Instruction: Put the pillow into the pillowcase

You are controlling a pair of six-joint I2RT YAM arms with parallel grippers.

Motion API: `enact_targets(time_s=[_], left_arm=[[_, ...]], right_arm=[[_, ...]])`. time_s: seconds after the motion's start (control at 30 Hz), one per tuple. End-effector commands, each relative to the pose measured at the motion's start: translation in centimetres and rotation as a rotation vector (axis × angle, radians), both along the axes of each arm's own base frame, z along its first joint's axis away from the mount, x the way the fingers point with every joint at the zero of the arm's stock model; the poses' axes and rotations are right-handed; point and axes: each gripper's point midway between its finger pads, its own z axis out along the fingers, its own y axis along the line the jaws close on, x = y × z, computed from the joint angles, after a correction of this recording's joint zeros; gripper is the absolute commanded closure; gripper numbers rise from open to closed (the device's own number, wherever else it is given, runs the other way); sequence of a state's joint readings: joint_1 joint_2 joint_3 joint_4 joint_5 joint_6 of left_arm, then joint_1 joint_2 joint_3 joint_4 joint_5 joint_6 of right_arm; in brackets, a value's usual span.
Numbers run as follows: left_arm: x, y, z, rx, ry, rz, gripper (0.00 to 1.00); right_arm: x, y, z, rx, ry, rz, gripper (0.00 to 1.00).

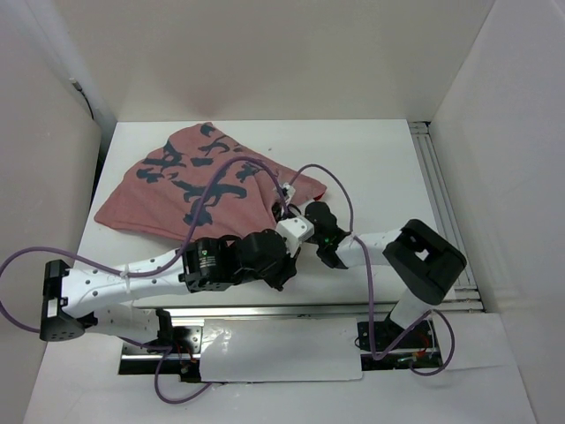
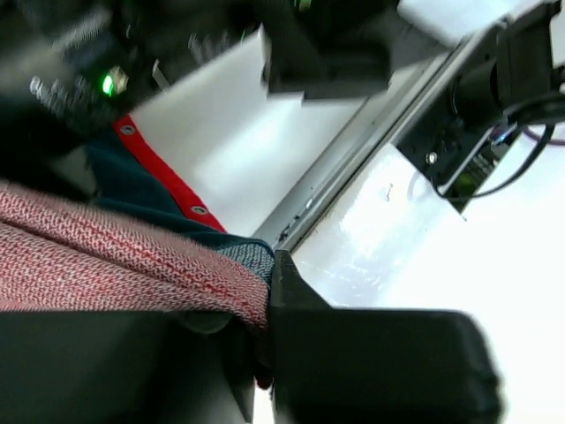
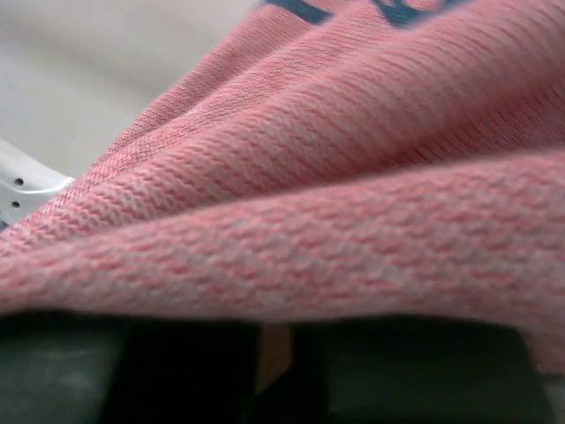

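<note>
The pillowcase (image 1: 199,190), dusty pink with dark calligraphy, lies spread out on the table at the back left. No plain white pillow shows in any view. My left gripper (image 1: 284,219) is at the cloth's near right corner. In the left wrist view the gripper (image 2: 265,296) is shut on a fold of pink weave (image 2: 106,256), with a red hem with snaps (image 2: 168,181) beside it. My right gripper (image 1: 293,199) is at the same corner, close to the left one. In the right wrist view pink cloth (image 3: 335,203) fills the frame and drapes over the nearly closed gripper (image 3: 278,358).
The white table (image 1: 380,168) is walled in on three sides. A metal rail (image 1: 441,194) runs along the right edge, and the near table edge rail (image 2: 353,159) shows in the left wrist view. Purple cables (image 1: 340,190) loop over both arms.
</note>
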State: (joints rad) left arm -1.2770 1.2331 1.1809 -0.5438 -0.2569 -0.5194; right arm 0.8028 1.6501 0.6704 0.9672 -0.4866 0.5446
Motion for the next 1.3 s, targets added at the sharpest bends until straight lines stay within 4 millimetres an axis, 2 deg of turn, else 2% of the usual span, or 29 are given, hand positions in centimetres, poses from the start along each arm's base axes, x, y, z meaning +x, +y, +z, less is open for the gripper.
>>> enact_targets(time_s=[0.0, 0.03, 0.07, 0.1, 0.13, 0.17, 0.2, 0.23, 0.27, 0.4, 0.47, 0.53, 0.6, 0.63, 0.67, 0.7, 0.73, 0.77, 0.8, 0.83, 0.87, 0.9, 0.93, 0.97, 1.0, 1.07, 1.13, 1.23, 1.27], left_arm=[[-2.7, -3.3, 2.8, -0.15, 0.028, -0.135, 0.79], [-2.6, -2.9, 2.1, -0.13, 0.036, -0.12, 0.74], [-2.4, -2.4, 1.6, -0.1, 0.032, -0.101, 0.68], [-2.4, -2.2, 1.3, -0.087, 0.036, -0.1, 0.53], [-2.2, -1.9, 1.2, -0.074, 0.032, -0.089, 0.45], [-2.0, -1.7, 1.4, -0.07, 0.023, -0.076, 0.36], [-2.0, -1.9, 1.9, -0.08, 0.02, -0.077, 0.23], [-1.8, -1.6, 2.0, -0.071, 0.014, -0.064, 0.13], [-0.9, -1.4, 2.3, -0.056, -0.014, -0.022, 0.1], [0.6, -1.6, 3.3, -0.029, -0.055, 0.041, 0.16], [2.2, -1.4, 3.7, 0.005, -0.106, 0.116, 0.12], [3.8, -2.2, 3.9, 0.042, -0.14, 0.161, 0.07], [7.2, -2.3, 2.9, 0.106, -0.145, 0.238, 0.02], [7.5, -3.1, 2.6, 0.116, -0.143, 0.238, 0.01], [8.7, -2.9, 1.8, 0.155, -0.133, 0.263, 0.01], [11.3, -2.1, 1.3, 0.186, -0.136, 0.322, 0.01], [13.1, -2.3, 1.8, 0.187, -0.149, 0.352, 0.01], [14.8, -2.7, -0.7, 0.256, -0.14, 0.362, 0.01], [17.3, -1.9, -1.6, 0.295, -0.147, 0.407, 0.01], [19.2, -2.6, -0.8, 0.298, -0.177, 0.401, 0.01], [20.8, -3.4, -4.0, 0.378, -0.168, 0.386, 0.01], [22.6, -3.3, -4.7, 0.409, -0.182, 0.401, 0.01], [24.2, -4.2, -3.2, 0.4, -0.222, 0.398, 0.01], [24.8, -4.8, -3.7, 0.422, -0.234, 0.39, 0.01], [26.0, -5.1, -5.9, 0.472, -0.234, 0.386, 0.01], [27.8, -5.8, -5.4, 0.475, -0.279, 0.379, 0.01], [29.7, -5.0, -6.1, 0.498, -0.288, 0.4, 0.01], [30.4, -3.8, -8.2, 0.571, -0.298, 0.394, 0.05], [30.5, -3.7, -8.7, 0.561, -0.284, 0.369, 0.13]], right_arm=[[0.0, -2.3, 1.4, 0.005, 0.041, -0.03, 0.7], [-0.2, -3.0, 1.1, -0.023, 0.052, -0.052, 0.62], [-0.4, -4.0, 2.5, -0.03, 0.019, -0.085, 0.42], [-0.1, -5.5, 0.1, -0.133, 0.087, -0.16, 0.37], [0.1, -6.4, 0.1, -0.163, 0.091, -0.207, 0.32], [-0.1, -7.3, 1.5, -0.162, 0.081, -0.253, 0.26], [0.2, -9.1, -0.4, -0.252, 0.134, -0.341, 0.23], [0.2, -10.2, -0.8, -0.287, 0.15, -0.386, 0.2], [0.5, -12.7, -1.2, -0.341, 0.18, -0.487, 0.19], [1.6, -18.4, -4.3, -0.5, 0.267, -0.737, 0.17], [2.1, -20.9, -5.2, -0.534, 0.318, -0.836, 0.17], [2.7, -22.9, -5.5, -0.527, 0.371, -0.931, 0.17], [3.6, -24.6, -5.2, -0.482, 0.424, -1.018, 0.17], [3.7, -24.7, -4.7, -0.453, 0.429, -1.037, 0.17], [4.1, -26.0, -4.9, -0.445, 0.458, -1.084, 0.17], [4.4, -26.6, -4.5, -0.41, 0.472, -1.114, 0.17], [4.4, -27.1, -4.5, -0.399, 0.493, -1.131, 0.17], [4.7, -28.4, -4.7, -0.398, 0.515, -1.166, 0.17], [4.8, -28.8, -4.7, -0.39, 0.527, -1.174, 0.18], [4.8, -28.6, -4.5, -0.368, 0.544, -1.144, 0.18], [4.8, -29.3, -5.1, -0.367, 0.555, -1.145, 0.18], [4.8, -29.2, -5.3, -0.361, 0.56, -1.122, 0.2], [4.7, -29.0, -5.3, -0.362, 0.539, -1.084, 0.2], [4.7, -27.9, -5.0, -0.331, 0.526, -1.003, 0.21], [4.5, -28.1, -5.3, -0.327, 0.52, -0.981, 0.21], [4.2, -27.7, -5.3, -0.319, 0.513, -0.928, 0.25], [4.2, -28.0, -4.9, -0.314, 0.495, -0.927, 0.25], [4.2, -28.6, -4.6, -0.312, 0.471, -0.937, 0.25], [4.3, -29.0, -4.2, -0.307, 0.453, -0.947, 0.25]])
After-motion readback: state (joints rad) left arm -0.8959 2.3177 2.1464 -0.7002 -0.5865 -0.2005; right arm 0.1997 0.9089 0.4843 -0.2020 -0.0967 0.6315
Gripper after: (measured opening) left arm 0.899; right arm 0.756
